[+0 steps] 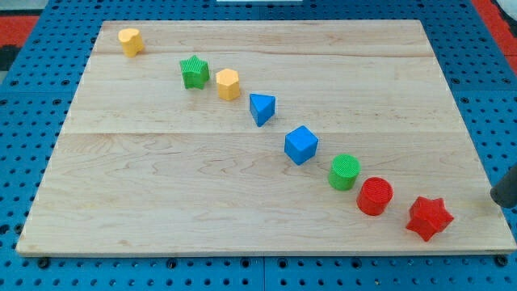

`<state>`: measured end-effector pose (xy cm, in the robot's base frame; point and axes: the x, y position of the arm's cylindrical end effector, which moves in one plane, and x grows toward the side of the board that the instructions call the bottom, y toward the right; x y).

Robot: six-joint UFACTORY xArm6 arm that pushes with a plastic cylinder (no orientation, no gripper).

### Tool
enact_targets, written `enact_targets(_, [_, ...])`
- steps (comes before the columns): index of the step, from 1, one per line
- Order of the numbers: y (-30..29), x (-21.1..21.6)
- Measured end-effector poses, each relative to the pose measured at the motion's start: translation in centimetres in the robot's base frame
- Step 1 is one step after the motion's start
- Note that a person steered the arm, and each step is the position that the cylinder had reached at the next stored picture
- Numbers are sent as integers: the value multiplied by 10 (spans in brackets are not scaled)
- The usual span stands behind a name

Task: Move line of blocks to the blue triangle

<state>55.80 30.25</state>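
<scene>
My tip [494,199], a bare rod tool gripping nothing, sat right of the red star [429,217], seemingly placed to push the diagonal line toward the blue triangle [262,107].

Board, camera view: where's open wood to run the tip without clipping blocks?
Two free patches: the view's bottom left, below the diagonal from the yellow block to the red star, and the top right above it. Crowded: green cylinder, red cylinder and star. My tip sits right of the star.
</scene>
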Motion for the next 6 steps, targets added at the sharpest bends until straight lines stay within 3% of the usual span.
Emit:
enact_targets(2, [0,0])
enact_targets(4, [-46,58])
enact_targets(5, [-136,36])
enact_targets(6, [-187,-23])
